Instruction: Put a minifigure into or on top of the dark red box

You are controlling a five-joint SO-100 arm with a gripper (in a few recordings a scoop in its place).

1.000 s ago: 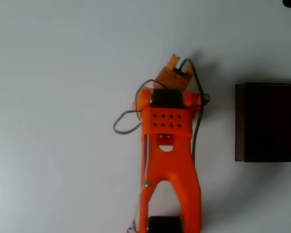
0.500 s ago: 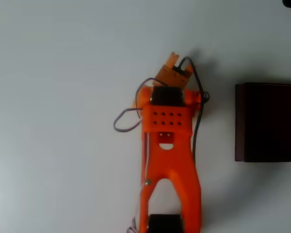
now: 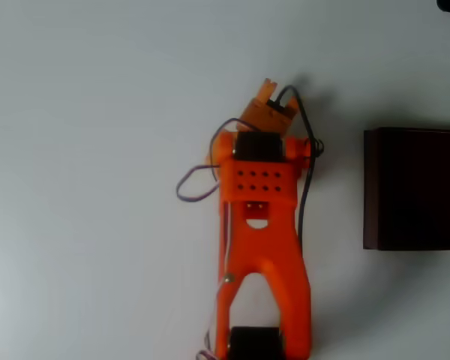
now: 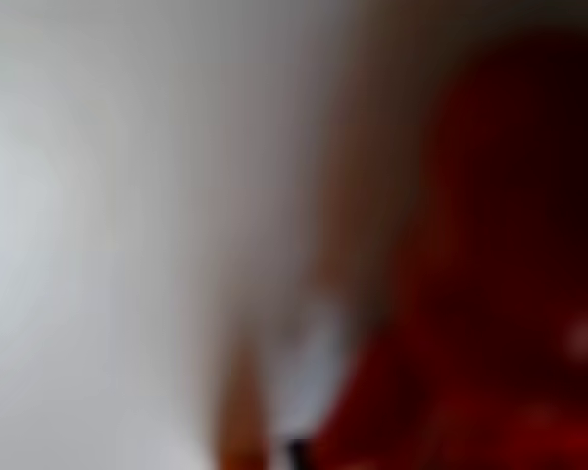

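In the overhead view the gripper (image 3: pixel 274 101) points down at the table (image 3: pixel 97 112), far of the arm's body and well left of the box (image 3: pixel 416 187). Whether its jaws are open or closed I cannot tell; the arm hides them. The wrist view is badly blurred, with a large red mass at right (probably the gripper's own jaw, very close). Judging by the gripper's place at the table, this is the pick-up: get a firm hold, lift straight up, then swing right over the box.
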